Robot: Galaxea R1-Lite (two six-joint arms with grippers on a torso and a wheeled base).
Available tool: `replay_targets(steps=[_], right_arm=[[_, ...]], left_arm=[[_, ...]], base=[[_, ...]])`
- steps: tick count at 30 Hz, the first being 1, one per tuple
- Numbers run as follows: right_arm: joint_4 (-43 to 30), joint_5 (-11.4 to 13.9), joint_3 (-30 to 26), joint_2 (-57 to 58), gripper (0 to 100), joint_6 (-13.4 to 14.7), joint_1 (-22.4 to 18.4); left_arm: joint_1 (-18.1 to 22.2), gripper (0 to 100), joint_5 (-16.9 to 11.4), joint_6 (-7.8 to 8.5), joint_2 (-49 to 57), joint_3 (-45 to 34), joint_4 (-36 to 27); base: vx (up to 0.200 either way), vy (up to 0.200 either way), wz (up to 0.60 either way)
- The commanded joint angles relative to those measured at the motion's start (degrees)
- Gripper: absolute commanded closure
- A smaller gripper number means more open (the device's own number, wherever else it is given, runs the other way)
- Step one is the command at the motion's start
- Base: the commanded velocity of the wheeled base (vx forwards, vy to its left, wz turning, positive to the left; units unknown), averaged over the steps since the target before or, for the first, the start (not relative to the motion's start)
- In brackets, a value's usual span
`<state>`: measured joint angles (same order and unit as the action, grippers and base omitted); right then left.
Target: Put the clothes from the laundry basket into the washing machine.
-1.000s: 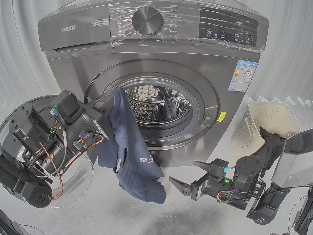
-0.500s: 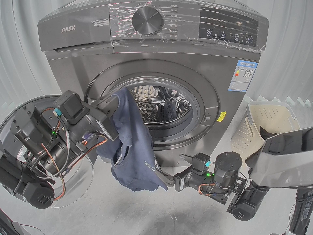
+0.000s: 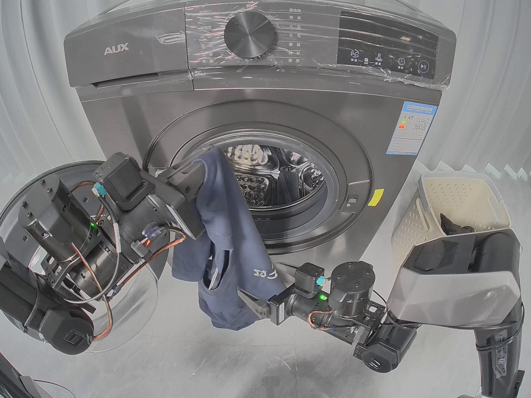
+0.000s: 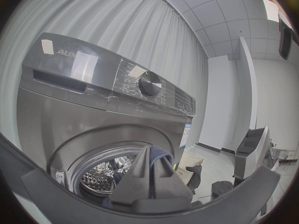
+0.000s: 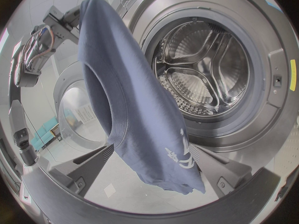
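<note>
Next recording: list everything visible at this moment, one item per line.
washing machine: 1, dark grey, centre
door: 1, glass, swung open at the robot's left
T-shirt: 1, navy, hanging before the drum opening
laundry basket: 1, cream, right of the machine
garment: 1, black, in the basket
curtain: 1, pale grey, behind the machine
left claw: black, shut on the T-shirt's top
right claw: black, open around the T-shirt's lower edge
</note>
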<state>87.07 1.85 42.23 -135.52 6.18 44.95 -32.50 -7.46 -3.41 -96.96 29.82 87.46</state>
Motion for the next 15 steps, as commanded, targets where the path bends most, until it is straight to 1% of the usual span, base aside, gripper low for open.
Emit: replay_targets(steps=[1, 4, 6, 15], right_arm=[[-0.1, 1.0, 3.1, -3.4, 0, -0.2, 0.3], [-0.4, 1.6, 6.2, -5.0, 0, -0.3, 0.3], [-1.0, 1.6, 8.5, -6.0, 0, -0.8, 0.2], [-2.6, 1.4, 14.3, -8.0, 0, -1.0, -0.1]], left_arm=[[-1.2, 100, 0.1, -0.01, 0.0, 1.0, 0.0], [-2.0, 100, 0.2, -0.01, 0.2, 1.9, -0.1], [-2.2, 100, 0.2, -0.01, 0.3, 2.0, -0.1], [-2.8, 100, 0.0, -0.01, 0.7, 1.9, 0.0]], base=[[0.000, 0.000, 0.00], [0.000, 0.000, 0.00], [0.000, 0.000, 0.00], [0.000, 0.000, 0.00]])
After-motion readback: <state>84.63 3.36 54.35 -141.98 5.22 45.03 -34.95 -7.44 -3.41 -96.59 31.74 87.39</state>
